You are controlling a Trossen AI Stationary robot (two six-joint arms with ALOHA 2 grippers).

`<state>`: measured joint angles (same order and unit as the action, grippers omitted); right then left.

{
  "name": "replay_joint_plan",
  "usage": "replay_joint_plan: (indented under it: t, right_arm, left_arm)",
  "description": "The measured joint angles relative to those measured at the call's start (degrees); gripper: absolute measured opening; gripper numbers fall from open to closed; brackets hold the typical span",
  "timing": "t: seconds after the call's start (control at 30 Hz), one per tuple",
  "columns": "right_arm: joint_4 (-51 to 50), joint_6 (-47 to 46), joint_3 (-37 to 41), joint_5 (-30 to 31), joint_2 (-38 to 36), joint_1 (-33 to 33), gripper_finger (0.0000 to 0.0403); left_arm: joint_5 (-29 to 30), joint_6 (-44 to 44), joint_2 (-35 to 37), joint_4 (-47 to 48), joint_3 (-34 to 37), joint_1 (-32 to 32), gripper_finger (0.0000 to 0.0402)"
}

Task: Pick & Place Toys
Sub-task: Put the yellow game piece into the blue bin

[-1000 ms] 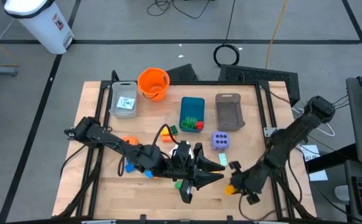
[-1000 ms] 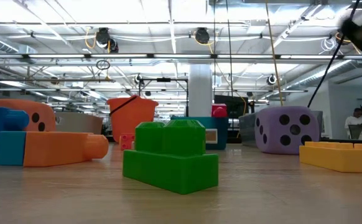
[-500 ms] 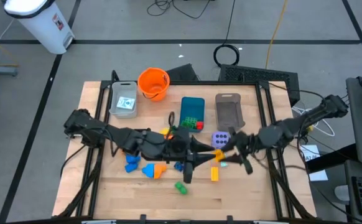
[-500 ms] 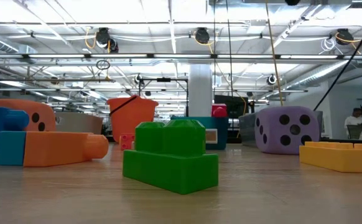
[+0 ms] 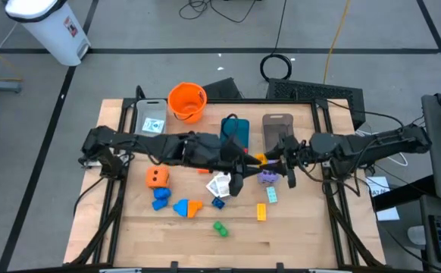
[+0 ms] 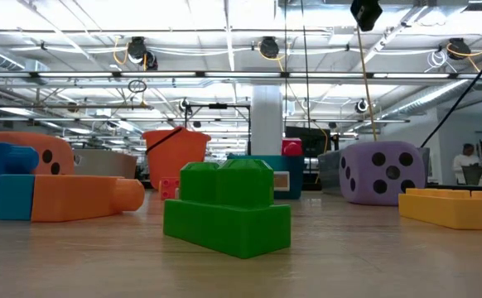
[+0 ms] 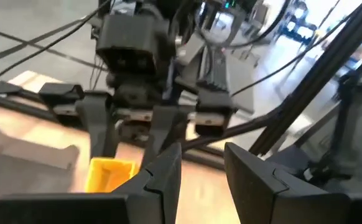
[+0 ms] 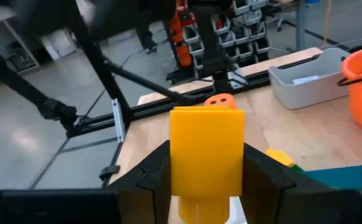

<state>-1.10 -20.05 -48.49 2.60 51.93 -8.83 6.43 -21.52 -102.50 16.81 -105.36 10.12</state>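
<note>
My right gripper is shut on a yellow brick, high over the table's middle. My left gripper faces it from the left, open with nothing between its fingers. In the left wrist view the held yellow brick shows beyond those fingers. Below them on the table lie a purple die, a white card, an orange die, blue bricks, a green brick and another yellow brick. My right gripper pinches the yellow brick by its two opposite side faces between its two fingers. The fingers lie level and come from the table's right. The brick stands upright in the hold and is lifted clear of the table.
Along the far edge stand an orange bucket, a pale tray with a card, a teal tray with bricks and a grey tray. The near part of the wooden table shows bare wood.
My right gripper has risen from the table's near right and swung toward the far edge and the middle, carrying the yellow brick clear of the table. My left gripper has swung from the near middle toward the far edge and tipped up, uncovering the bricks and the card below.
</note>
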Motion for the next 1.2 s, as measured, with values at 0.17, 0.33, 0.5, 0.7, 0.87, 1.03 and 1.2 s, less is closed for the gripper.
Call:
replay_joint_plan:
  t: [0.17, 0.33, 0.5, 0.7, 0.87, 1.03, 1.2]
  right_arm:
    - [1.3, 0.0, 0.0, -2.3, 0.4, 2.1, 0.0131]
    - [4.1, 0.0, 0.0, -2.9, 0.5, 3.3, 0.0131]
    - [4.3, 0.0, 0.0, -2.9, 0.5, 3.4, 0.0131]
    - [4.8, 0.0, 0.0, -3.4, 0.5, 3.4, 0.0131]
    - [5.1, -0.2, 0.0, -4.2, 0.5, 3.4, 0.0131]
    - [5.5, -0.2, 0.0, -4.8, 0.5, 3.4, 0.0131]
    - [5.4, -0.2, 0.0, -6.1, 0.5, 3.3, 0.0131]
  left_arm:
    - [-1.6, 3.5, -0.1, 2.8, 0.0, -1.9, 0.0127]
    - [-2.0, 5.4, -0.3, 4.8, 0.0, -3.0, 0.0127]
    - [-2.2, 5.4, -0.3, 6.4, 0.0, -3.9, 0.0127]
    - [-2.2, 5.8, -0.3, 6.9, -0.1, -4.0, 0.0127]
    - [-2.2, 7.0, -0.3, 5.5, -0.1, -4.0, 0.0127]
    - [-1.6, 7.5, -0.3, 3.6, -0.1, -3.9, 0.0127]
    - [0.3, 7.6, -0.3, 3.7, -0.1, -4.0, 0.0127]
